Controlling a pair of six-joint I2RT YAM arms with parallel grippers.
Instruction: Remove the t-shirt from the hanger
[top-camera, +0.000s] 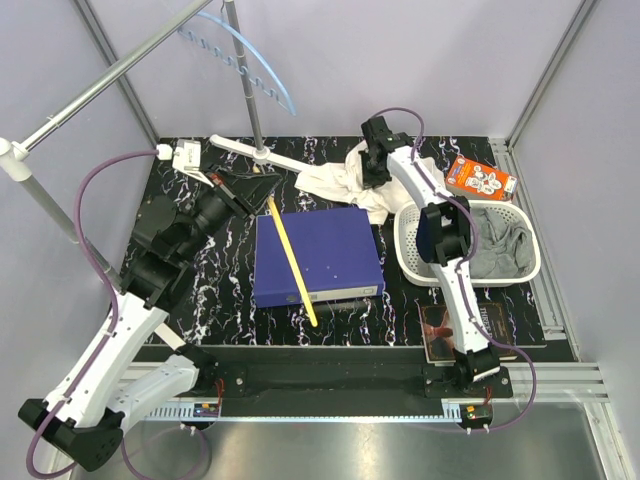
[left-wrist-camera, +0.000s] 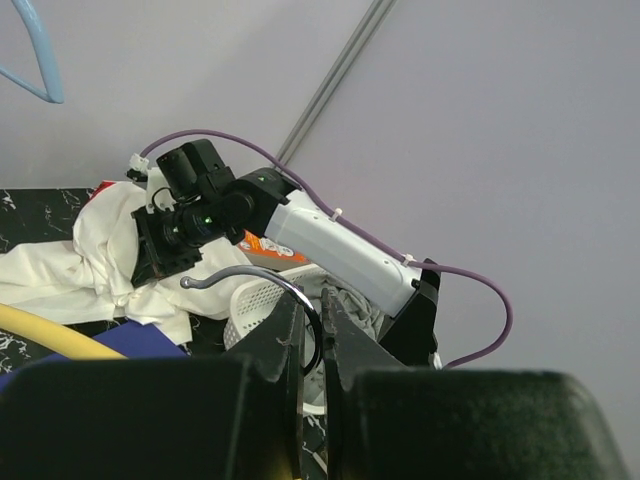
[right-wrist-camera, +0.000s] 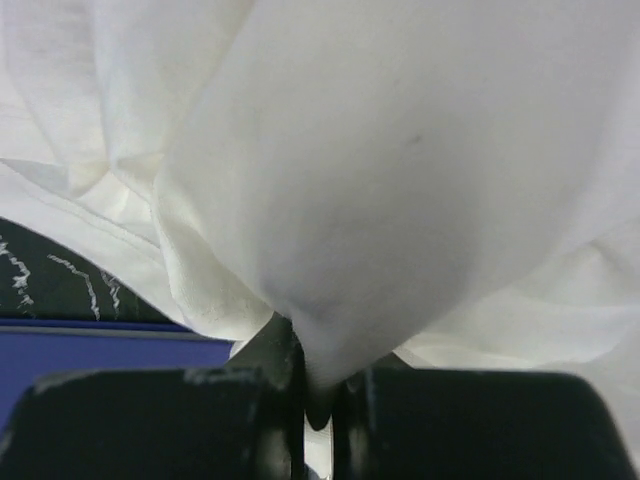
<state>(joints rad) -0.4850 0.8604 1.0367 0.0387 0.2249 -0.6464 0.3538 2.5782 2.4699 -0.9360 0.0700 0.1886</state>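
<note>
Nearest, a dark book (top-camera: 440, 330) lies at the table edge, its cover text unreadable. A yellow hanger (top-camera: 293, 262) lies across a blue case (top-camera: 330, 250). The left gripper (left-wrist-camera: 311, 315) pinches the hanger's metal hook (left-wrist-camera: 245, 272), fingers nearly together. A white basket (top-camera: 405, 242) holds grey cloth (top-camera: 495, 245). Farther back, the right gripper (right-wrist-camera: 318, 385) is clamped on a fold of the white t-shirt (top-camera: 335, 182), which is bunched at the case's far corner, apart from the hanger bar. The orange carton (top-camera: 480, 178) has print too small to read.
</note>
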